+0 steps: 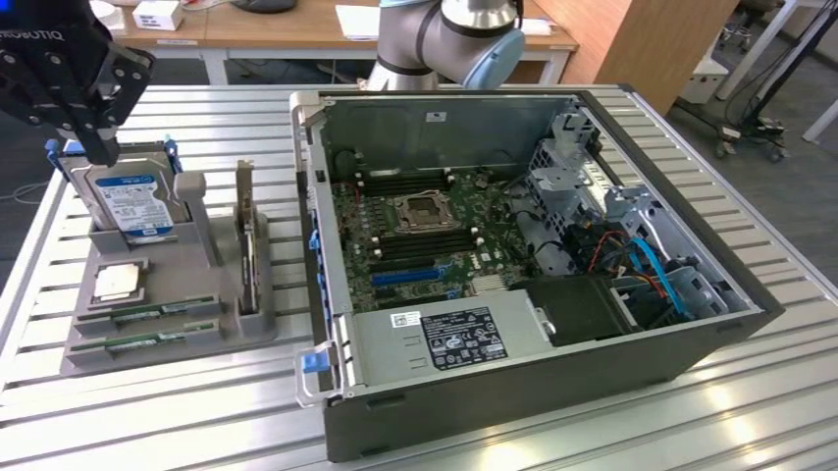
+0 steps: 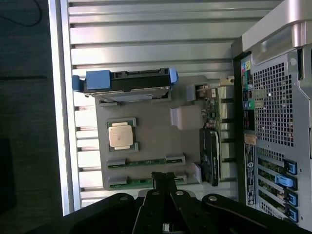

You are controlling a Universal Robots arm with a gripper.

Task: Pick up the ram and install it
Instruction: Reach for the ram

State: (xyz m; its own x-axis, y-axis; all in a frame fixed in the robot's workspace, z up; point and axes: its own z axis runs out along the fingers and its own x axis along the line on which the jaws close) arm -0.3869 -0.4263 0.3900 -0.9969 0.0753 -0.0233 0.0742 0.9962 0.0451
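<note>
Two green ram sticks lie flat in slots at the front of a grey holder: one ram, the other ram. The wrist view shows them too, ram and ram. My black gripper hangs high above the front part of the holder, well apart from both sticks. Its fingers are shut together with nothing between them. In the wrist view the gripper has its closed fingertips showing in front of the nearer stick.
The holder also carries a blue-labelled hard drive, a processor chip and an upright expansion card. An open computer case with its motherboard stands on the slatted metal table, at the exterior view's right.
</note>
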